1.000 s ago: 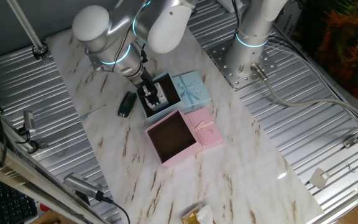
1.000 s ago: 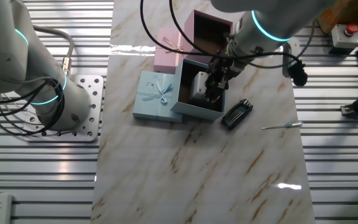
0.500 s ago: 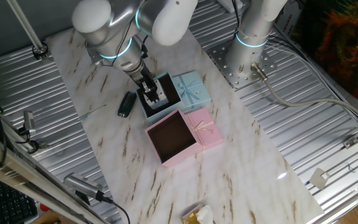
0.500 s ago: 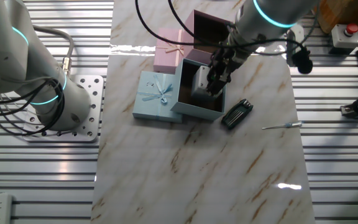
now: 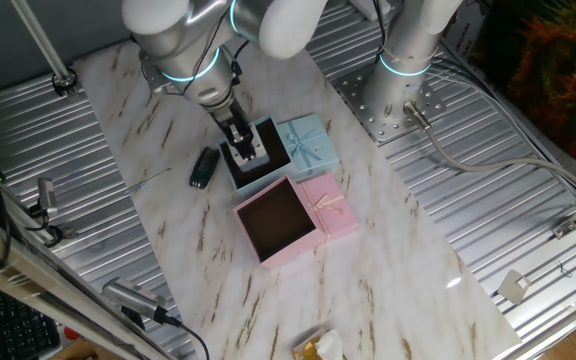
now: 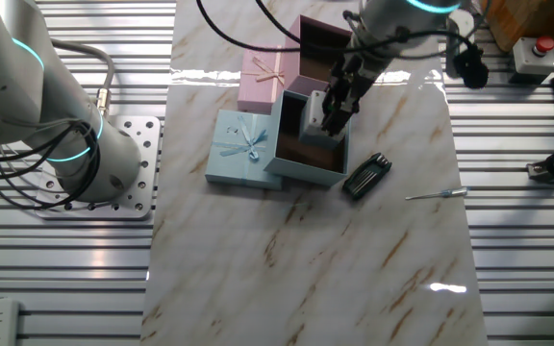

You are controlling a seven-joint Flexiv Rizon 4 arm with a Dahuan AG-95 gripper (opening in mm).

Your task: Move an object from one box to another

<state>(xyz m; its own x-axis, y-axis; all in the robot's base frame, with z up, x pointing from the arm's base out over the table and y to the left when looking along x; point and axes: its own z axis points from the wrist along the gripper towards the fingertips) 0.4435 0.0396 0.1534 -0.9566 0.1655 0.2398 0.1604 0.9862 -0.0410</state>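
One clean lift needed: pincer (image 6: 327, 108) pinching the small white-grey block (image 6: 314, 110) just above the light blue box (image 6: 308, 165), it should clear the rim before crossing to the pink box (image 5: 278, 221).

Silver-white arm (image 5: 183, 25), cyan ring lights, black claw (image 5: 240, 139), blk cables

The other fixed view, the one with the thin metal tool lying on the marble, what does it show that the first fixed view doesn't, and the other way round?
Only that view shows the red button clearly.

Only the first shows the yellow-and-white wad at the table's near edge.

Both show the gripper holding the object over the blue box, the empty pink box, both bowed lids, and the black gadget.
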